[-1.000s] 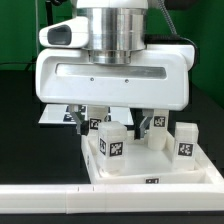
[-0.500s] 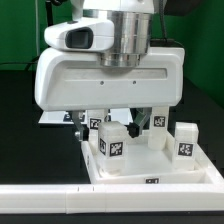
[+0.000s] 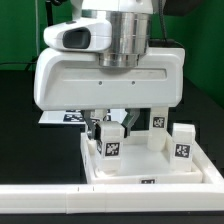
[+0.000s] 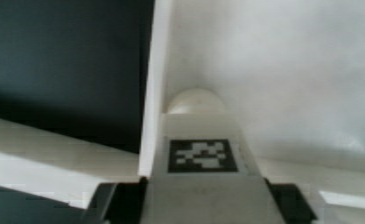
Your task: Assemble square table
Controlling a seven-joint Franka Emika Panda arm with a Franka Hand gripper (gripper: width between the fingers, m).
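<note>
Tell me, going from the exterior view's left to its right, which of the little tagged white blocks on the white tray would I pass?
Leg under the gripper → leg further back → leg at the tray's right end. All three stand on the square tabletop.

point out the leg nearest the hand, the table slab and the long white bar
leg (image 3: 112, 147): exterior view, tagged front face.
table slab (image 3: 150, 168): exterior view, bare top between legs.
long white bar (image 3: 50, 203): exterior view, top face.
</note>
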